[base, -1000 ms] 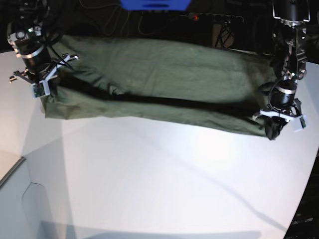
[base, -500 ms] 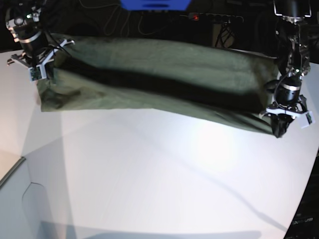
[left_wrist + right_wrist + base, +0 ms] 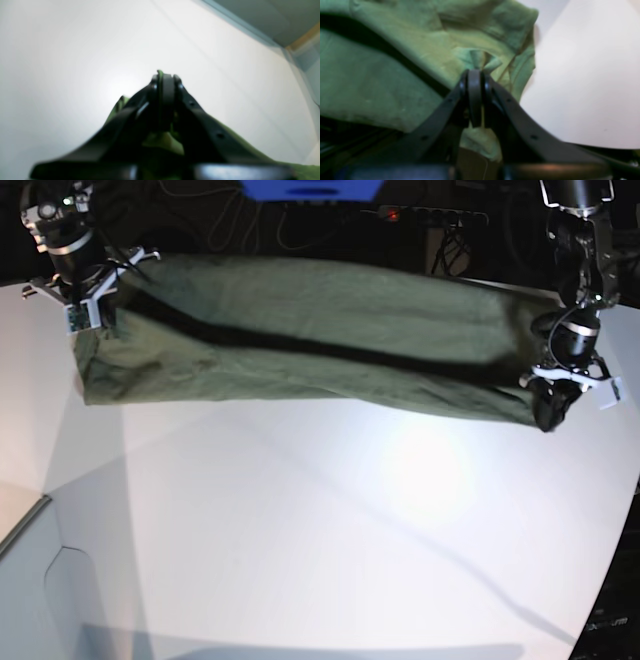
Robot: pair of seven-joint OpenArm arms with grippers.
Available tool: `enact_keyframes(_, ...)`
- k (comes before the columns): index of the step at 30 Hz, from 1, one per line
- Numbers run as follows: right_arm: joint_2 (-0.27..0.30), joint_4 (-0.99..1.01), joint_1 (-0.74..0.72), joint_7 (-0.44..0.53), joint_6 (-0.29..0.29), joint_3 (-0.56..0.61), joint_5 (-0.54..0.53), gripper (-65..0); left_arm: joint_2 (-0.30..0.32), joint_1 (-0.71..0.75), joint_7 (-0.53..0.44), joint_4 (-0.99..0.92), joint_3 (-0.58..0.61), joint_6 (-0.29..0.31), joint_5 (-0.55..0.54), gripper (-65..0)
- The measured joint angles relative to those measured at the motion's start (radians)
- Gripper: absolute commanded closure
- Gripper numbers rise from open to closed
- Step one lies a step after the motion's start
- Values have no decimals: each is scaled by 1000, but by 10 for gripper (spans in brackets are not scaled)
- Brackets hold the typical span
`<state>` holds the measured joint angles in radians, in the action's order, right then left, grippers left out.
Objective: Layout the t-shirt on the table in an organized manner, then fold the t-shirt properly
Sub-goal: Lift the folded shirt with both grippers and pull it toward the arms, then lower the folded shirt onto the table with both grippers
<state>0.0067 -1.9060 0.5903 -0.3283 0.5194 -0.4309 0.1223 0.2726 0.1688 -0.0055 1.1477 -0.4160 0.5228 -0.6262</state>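
Note:
The olive-green t-shirt (image 3: pixel 300 340) hangs stretched wide between my two grippers above the far part of the white table (image 3: pixel 320 530). My right gripper (image 3: pixel 82 315), on the left of the base view, is shut on a bunched edge of the shirt (image 3: pixel 480 61). My left gripper (image 3: pixel 560 395), on the right of the base view, is shut on the other end; a sliver of green cloth (image 3: pixel 160 73) shows between its shut fingers. The shirt's lower edge sags to the table. Collar and label are hidden.
A blue object (image 3: pixel 310 188) and a power strip (image 3: pixel 420 216) with cables lie behind the table's far edge. The table's curved edge runs at lower left (image 3: pixel 40 505). A dark floor strip shows at the lower right corner (image 3: pixel 615 620).
Both grippers have carried the shirt back. The left end and the right end have each stayed at about their earlier height. The shirt hangs tauter, with the dark fold shadow narrower.

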Motion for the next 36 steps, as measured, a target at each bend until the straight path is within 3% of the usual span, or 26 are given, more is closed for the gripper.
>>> enact_keyframes(17,0,-64,25,2,0,-1,-3,0,32,67,0,40,-2,22,3,-2)
enact_keyframes(27,2,-76,71,3,1,1,-3,0,40,32,3,-75,-1,23,5,-2)
enact_keyframes(32,-36,-77,75,3,84,-5,-3,0,48,19,-3,-76,-1,23,4,-2)
enact_keyframes(36,-45,-80,103,-1,102,0,-1,0,47,21,1,-79,-1,23,4,-2)
